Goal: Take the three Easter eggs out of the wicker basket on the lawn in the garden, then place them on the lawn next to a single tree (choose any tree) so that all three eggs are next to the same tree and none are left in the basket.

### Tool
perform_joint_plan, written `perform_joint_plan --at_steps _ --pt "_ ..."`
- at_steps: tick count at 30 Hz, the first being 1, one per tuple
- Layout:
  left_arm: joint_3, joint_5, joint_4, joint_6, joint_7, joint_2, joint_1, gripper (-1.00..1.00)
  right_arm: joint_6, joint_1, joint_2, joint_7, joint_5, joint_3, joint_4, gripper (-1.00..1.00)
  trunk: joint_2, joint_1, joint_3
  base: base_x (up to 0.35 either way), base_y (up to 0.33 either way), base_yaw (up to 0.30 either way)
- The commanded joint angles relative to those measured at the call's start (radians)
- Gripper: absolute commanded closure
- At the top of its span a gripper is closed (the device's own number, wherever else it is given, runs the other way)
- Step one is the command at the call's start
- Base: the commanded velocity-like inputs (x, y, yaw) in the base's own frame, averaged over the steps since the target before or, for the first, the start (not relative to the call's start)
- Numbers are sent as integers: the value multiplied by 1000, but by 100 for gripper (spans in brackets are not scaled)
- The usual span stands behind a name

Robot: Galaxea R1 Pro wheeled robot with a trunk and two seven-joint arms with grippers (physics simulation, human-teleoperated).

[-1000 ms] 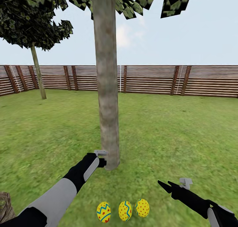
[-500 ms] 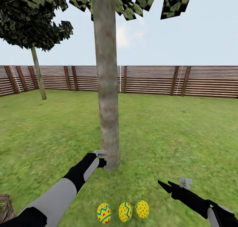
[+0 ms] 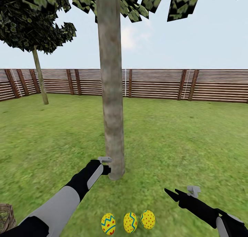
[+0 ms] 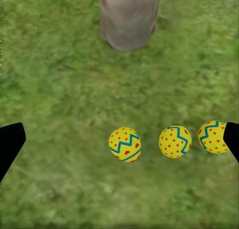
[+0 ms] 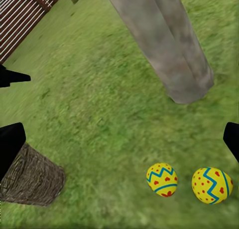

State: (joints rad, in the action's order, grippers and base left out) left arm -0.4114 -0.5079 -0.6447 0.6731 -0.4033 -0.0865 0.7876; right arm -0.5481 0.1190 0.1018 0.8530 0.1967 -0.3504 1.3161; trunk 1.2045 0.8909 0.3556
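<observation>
Three yellow Easter eggs with red dots (image 3: 108, 224) (image 3: 130, 222) (image 3: 147, 219) lie in a row on the lawn (image 3: 179, 144), just in front of the thick grey-brown tree (image 3: 112, 92). My left gripper (image 3: 106, 168) hovers at the foot of the trunk. Its fingers (image 4: 10, 144) are spread wide above the eggs (image 4: 125, 144) (image 4: 175, 141) (image 4: 214, 136). My right gripper (image 3: 171, 192) is open to the right of the eggs, holding nothing. The wicker basket (image 3: 5, 218) sits at the lower left, also seen as the basket (image 5: 31, 179) in the right wrist view; its inside is hidden.
A brown slatted fence (image 3: 155, 83) closes the garden at the back. A thin-trunked tree (image 3: 39, 75) stands at the far left. Open grass stretches to both sides of the thick trunk (image 5: 164, 44).
The whole picture has slid down very slightly, so the camera moved. Arms, eggs and basket keep their places.
</observation>
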Motion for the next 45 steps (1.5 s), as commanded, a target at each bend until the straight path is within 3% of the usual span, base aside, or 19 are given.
perform_joint_plan --at_steps 1,45 --pt "-4 -11 -1 2 -10 1 1 -100 -7 1 0 1 6 -1 0 -100 -6 -4 -2 0 0 0" --pt "-4 -10 -1 2 -10 1 1 -100 -7 2 -1 1 4 -1 -21 -100 -314 -173 -140 0 0 0"
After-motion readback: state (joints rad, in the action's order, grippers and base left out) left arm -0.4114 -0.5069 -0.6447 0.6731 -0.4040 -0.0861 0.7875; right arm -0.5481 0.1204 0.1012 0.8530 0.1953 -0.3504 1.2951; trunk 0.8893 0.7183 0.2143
